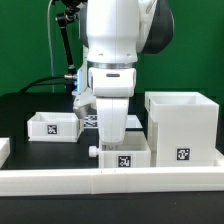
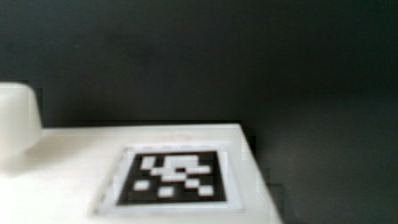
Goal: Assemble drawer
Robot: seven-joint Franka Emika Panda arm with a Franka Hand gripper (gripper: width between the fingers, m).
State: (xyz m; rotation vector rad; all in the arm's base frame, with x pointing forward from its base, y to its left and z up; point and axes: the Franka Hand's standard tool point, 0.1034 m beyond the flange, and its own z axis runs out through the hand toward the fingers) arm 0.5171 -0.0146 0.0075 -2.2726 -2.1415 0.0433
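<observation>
- White arm (image 1: 115,40): reaching straight down from above at the centre of the scene, hiding part of what lies behind.
- Black table (image 1: 25,105): under everything, and filling the dark background of the wrist view.
- Long low white rail (image 1: 60,180): lying along the near edge from the exterior view's left to its right.
- Housing (image 1: 185,125): upright on the exterior view's right, open at the top, just behind the rail, with a square tag (image 1: 183,154) on its near face.
- Middle tray (image 1: 135,155): just left of the housing and against the rail, directly below the arm, tag (image 1: 124,160) facing the camera.
- Left tray (image 1: 50,126): farther back on the exterior view's left, well apart from the other two parts, open side up, also tagged on its near wall.
- Gripper (image 1: 110,130): lowered to the middle tray's far-left rim; impossible to tell whether spread or clamped on the wall.
- The middle tray's pale knob (image 2: 15,120): seen in the wrist view beside a white tagged surface (image 2: 71,145).
- Small knob (image 1: 92,151): sticking out from the middle tray's left side.
</observation>
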